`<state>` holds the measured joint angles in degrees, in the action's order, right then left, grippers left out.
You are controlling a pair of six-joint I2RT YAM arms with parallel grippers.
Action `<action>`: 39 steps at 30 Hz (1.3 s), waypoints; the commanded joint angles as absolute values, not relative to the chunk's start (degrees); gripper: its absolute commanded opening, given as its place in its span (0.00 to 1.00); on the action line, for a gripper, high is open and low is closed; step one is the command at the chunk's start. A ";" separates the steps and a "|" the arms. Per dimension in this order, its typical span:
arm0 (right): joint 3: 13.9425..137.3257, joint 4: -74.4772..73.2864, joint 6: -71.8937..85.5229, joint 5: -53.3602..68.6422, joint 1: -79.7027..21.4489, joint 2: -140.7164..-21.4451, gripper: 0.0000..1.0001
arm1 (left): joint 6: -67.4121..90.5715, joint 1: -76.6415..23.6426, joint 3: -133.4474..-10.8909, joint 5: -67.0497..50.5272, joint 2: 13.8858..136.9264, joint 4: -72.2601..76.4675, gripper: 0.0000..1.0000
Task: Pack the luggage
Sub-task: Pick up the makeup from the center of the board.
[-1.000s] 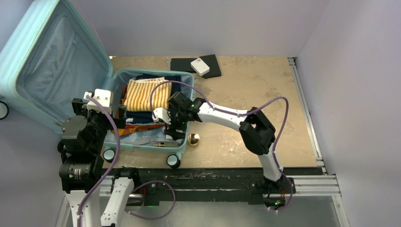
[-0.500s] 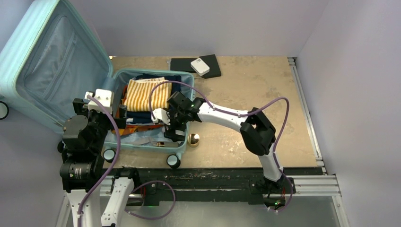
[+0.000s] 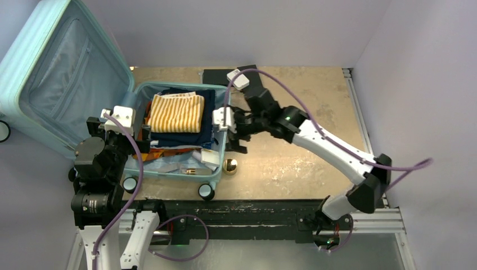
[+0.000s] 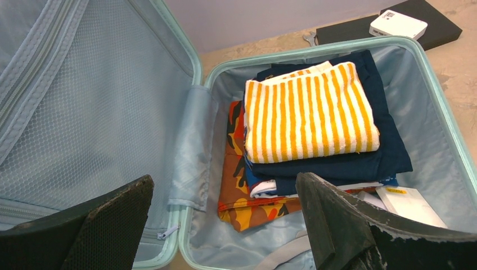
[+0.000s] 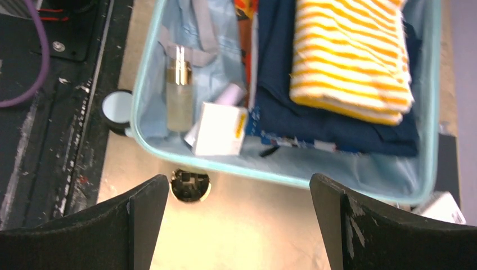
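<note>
The luggage (image 3: pixel 56 79) lies open at the left, its lid leaning back, the light-blue lining (image 4: pixel 84 112) showing. In its tray a yellow-striped towel (image 3: pixel 175 112) tops folded navy clothes (image 4: pixel 382 152) and an orange camouflage cloth (image 4: pixel 236 197). A white box (image 3: pixel 209 157) and a clear bottle (image 5: pixel 180 95) lie at the tray's near end. My right gripper (image 3: pixel 233 132) hangs open and empty just outside the tray's right rim (image 5: pixel 281 175). My left gripper (image 4: pixel 224 185) stands open and empty over the hinge side.
A shiny gold ball (image 3: pixel 229 166) sits on the table beside the luggage's near right corner, close to a wheel (image 3: pixel 206 191). At the back lies a black flat case (image 3: pixel 247 84) with a small white device (image 3: pixel 238 79) on it.
My right arm has swung back out of the luggage to the right, its jaws wider apart. The white box it covered now shows in the tray. The left arm has not moved.
</note>
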<state>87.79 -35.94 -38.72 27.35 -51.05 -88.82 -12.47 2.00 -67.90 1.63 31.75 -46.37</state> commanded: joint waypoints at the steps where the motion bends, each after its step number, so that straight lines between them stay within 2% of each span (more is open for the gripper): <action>1: 79.11 -33.91 -41.57 32.16 -45.15 -85.54 0.99 | -10.69 2.55 -67.77 0.27 31.47 -44.99 0.99; 8: 62.70 -20.18 -42.50 32.58 -44.21 -85.51 0.99 | -10.35 3.12 -68.51 -1.38 31.62 -45.70 0.99; 15: 55.17 -5.62 -36.51 36.86 -44.25 -89.39 0.99 | -10.09 4.13 -68.82 -2.36 31.39 -46.31 0.99; 20: 51.08 2.44 -34.61 38.07 -44.30 -88.00 0.99 | -10.09 4.47 -68.14 -2.55 30.94 -46.13 0.99; 25: 51.94 1.01 -35.85 41.37 -44.66 -92.14 0.99 | -10.03 4.48 -67.72 -2.71 30.94 -45.81 0.99; 35: 52.66 3.68 -31.99 40.04 -45.55 -98.12 0.98 | -10.11 4.52 -66.57 -2.57 30.21 -45.26 0.99; 39: 53.73 2.79 -31.66 40.04 -46.67 -100.34 0.89 | -10.35 4.48 -65.91 -2.25 29.79 -45.19 0.99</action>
